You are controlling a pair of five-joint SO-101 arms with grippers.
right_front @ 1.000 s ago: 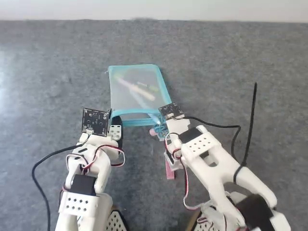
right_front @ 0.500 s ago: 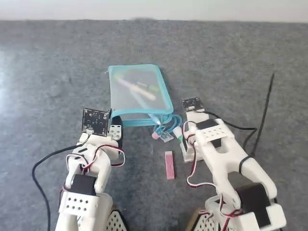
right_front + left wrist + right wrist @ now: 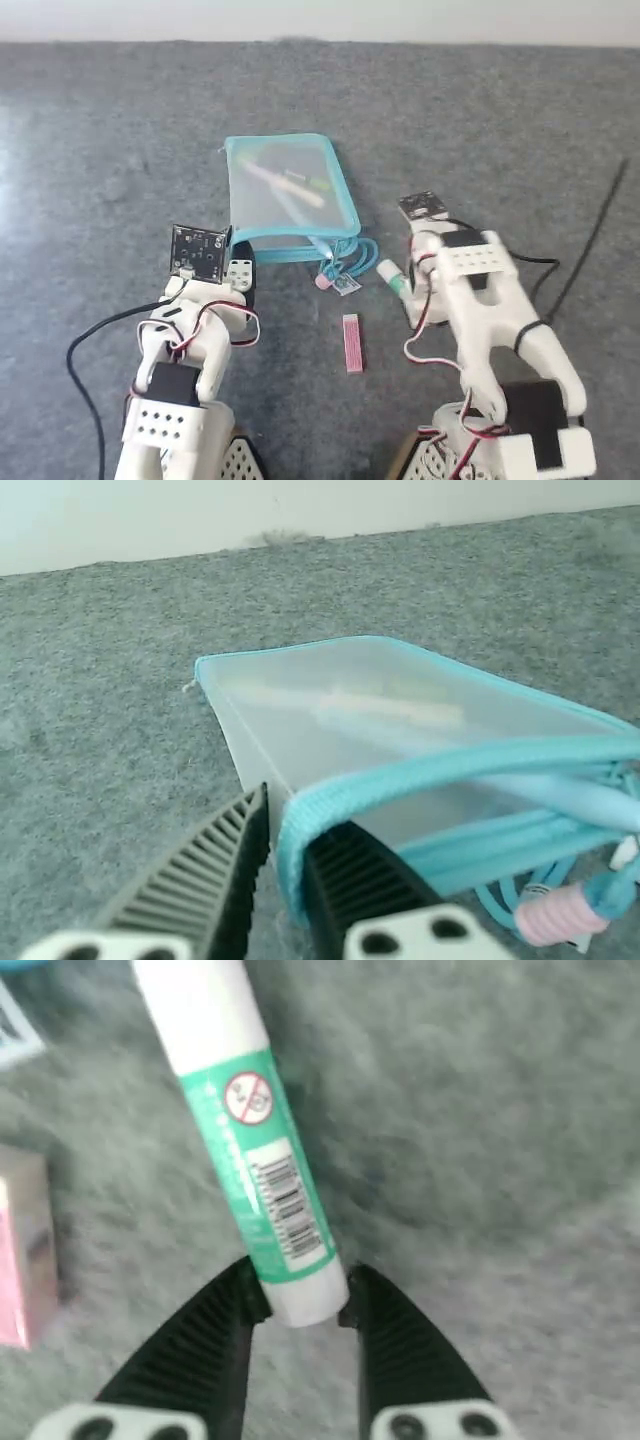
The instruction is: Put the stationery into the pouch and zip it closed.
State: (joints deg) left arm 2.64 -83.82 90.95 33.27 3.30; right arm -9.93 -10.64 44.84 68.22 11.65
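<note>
A grey, felt-like mat (image 3: 520, 110) is covering the whole tabletop, its mottled nap showing in lighter and darker patches, while a pale, plain wall (image 3: 320, 20) is running as a narrow strip along the mat's far edge, meeting it in a straight line.

L arm (image 3: 190, 350) comes up from the table (image 3: 100, 150) near edge, left of centre, forearm pointing twd the far edge. L gripper (image 3: 292, 825) is held above the surface, jaws nearly together, pinching the pouch (image 3: 400, 720) rim at its near corner. R arm (image 3: 490, 320) comes from the near edge, right of centre, elbow bent. R gripper (image 3: 298, 1300) points down, fingers (image 3: 220, 1330) clamped either side of one end of the glue stick (image 3: 250, 1130).
</note>
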